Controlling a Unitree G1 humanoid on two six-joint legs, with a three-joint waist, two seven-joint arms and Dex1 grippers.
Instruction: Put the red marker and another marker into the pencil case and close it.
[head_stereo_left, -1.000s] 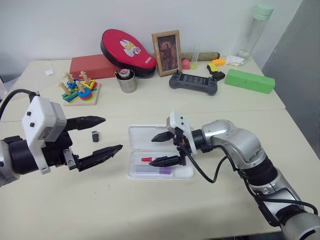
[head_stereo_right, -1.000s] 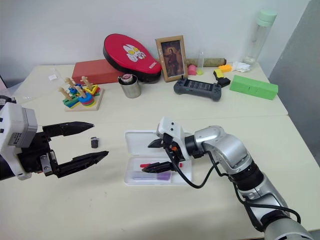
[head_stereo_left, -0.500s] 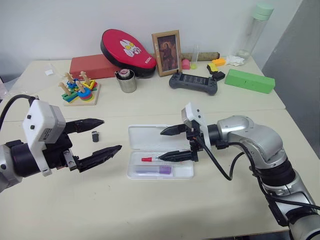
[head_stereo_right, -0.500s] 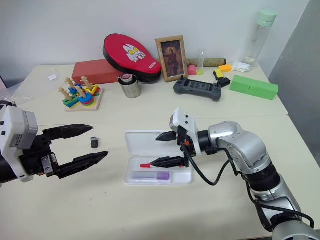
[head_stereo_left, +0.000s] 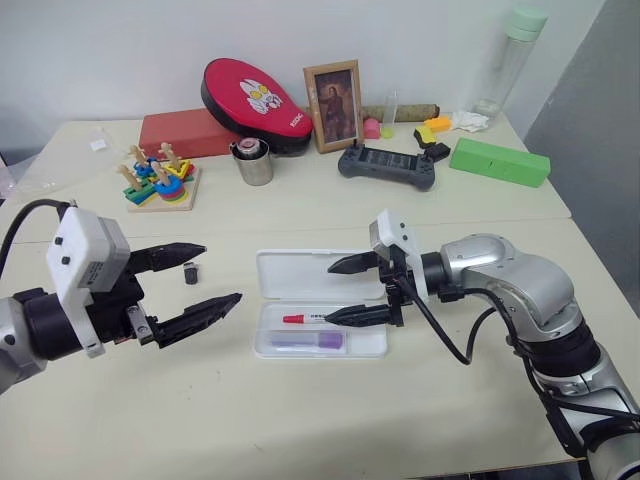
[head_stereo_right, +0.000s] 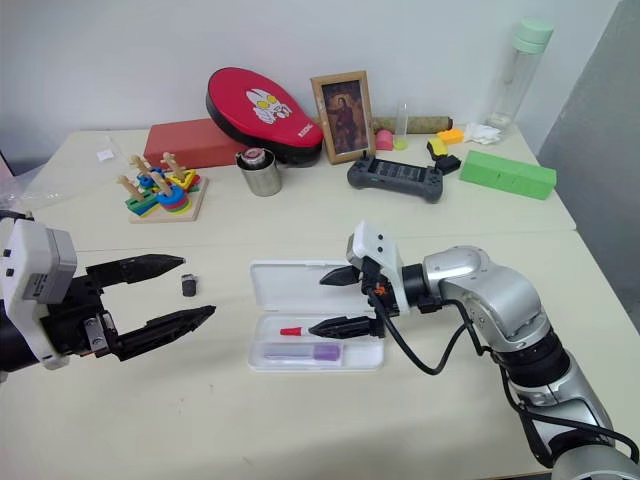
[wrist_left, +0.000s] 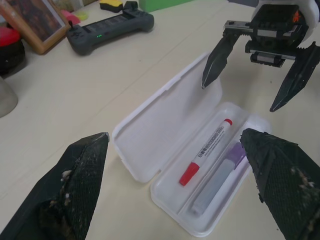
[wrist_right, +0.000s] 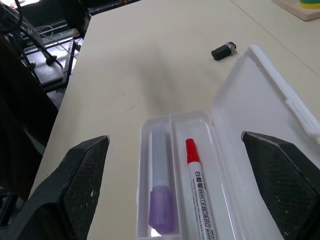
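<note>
Awaiting closure: both markers stowed, lid not yet shut.
Pencil case (head_stereo_left: 320, 315), table centre, lid laid flat on the far side, so the tray is loadable. Right gripper (head_stereo_left: 356, 290) spread wide and empty over its right end; left gripper (head_stereo_left: 195, 277) likewise empty, to its left. Red marker (wrist_left: 207, 150) beside lilac marker (wrist_left: 220, 176), parallel in the tray.
</note>
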